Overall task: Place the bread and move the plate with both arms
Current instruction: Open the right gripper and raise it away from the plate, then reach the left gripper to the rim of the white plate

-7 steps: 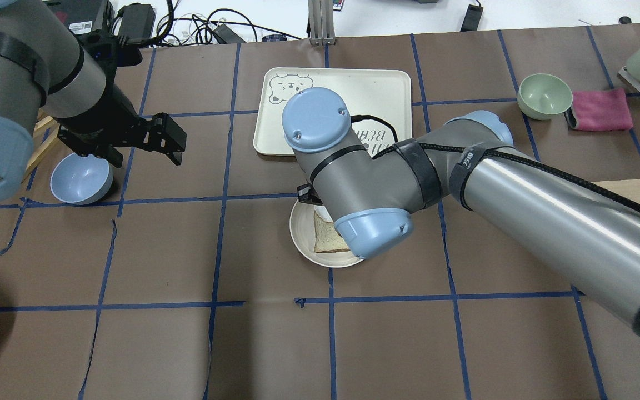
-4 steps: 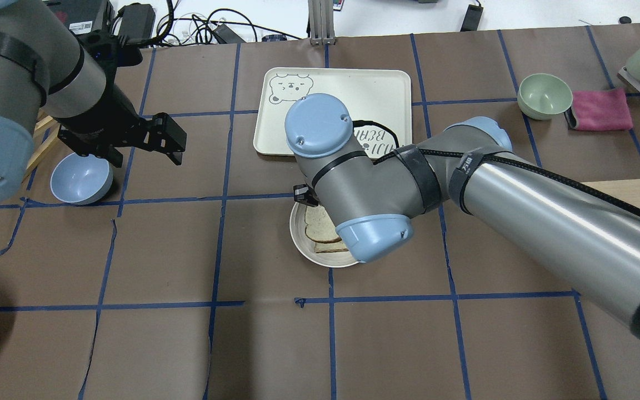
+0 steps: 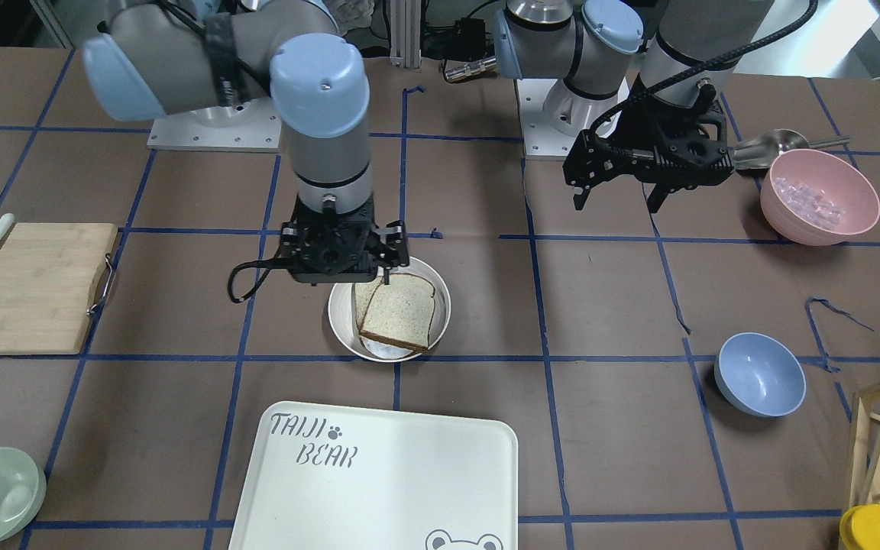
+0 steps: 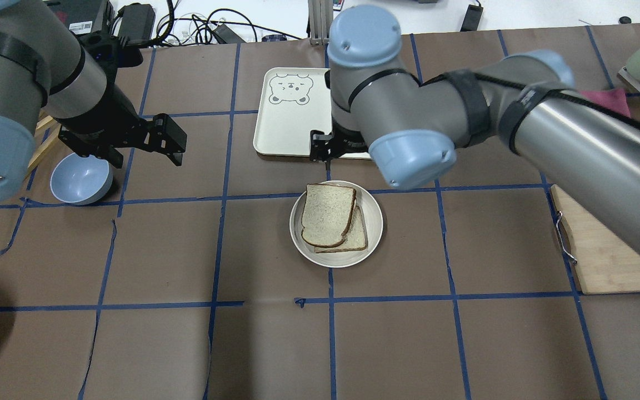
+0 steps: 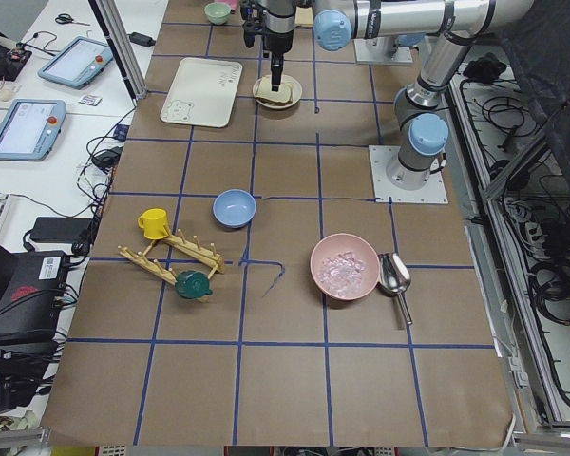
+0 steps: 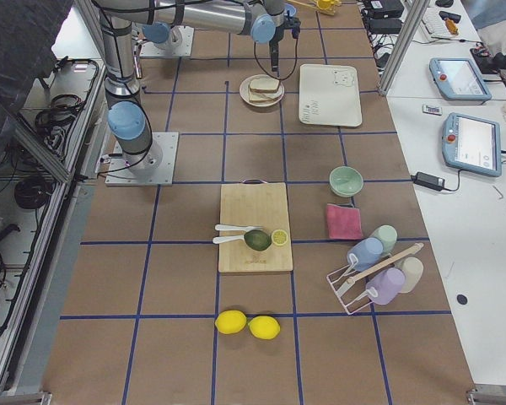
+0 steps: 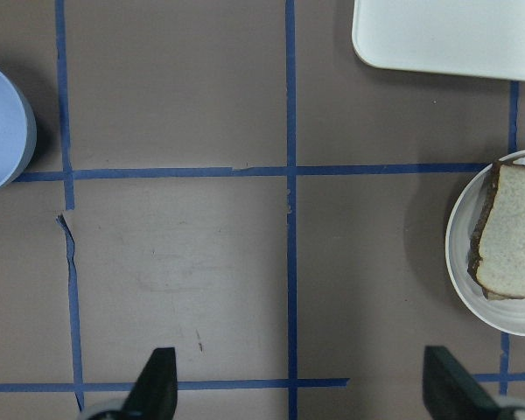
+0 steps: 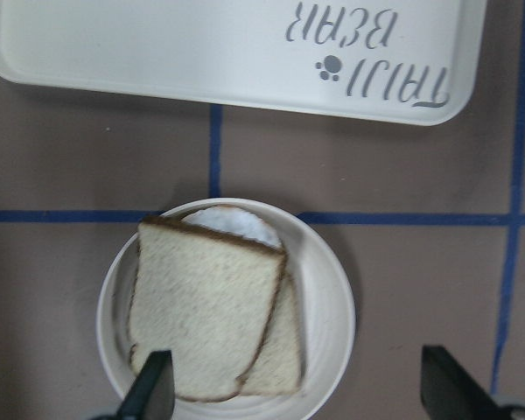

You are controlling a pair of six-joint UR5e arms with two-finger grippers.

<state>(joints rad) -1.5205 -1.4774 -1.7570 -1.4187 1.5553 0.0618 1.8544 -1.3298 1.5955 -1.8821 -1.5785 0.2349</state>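
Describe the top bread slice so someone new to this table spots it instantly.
Find the big TAIJI BEAR tray mid-table; just on the robot's side of it sits a round cream plate. The bread is the upper of the two slices on it, larger and dark-crusted, overlapping a smaller, paler-edged slice.

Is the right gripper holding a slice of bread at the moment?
No, the right gripper hangs open and empty over the plate, where the bread lies on top of another slice.

Bread [image 3: 398,313] on plate [image 3: 344,322] (right tool [image 3: 341,258] above)
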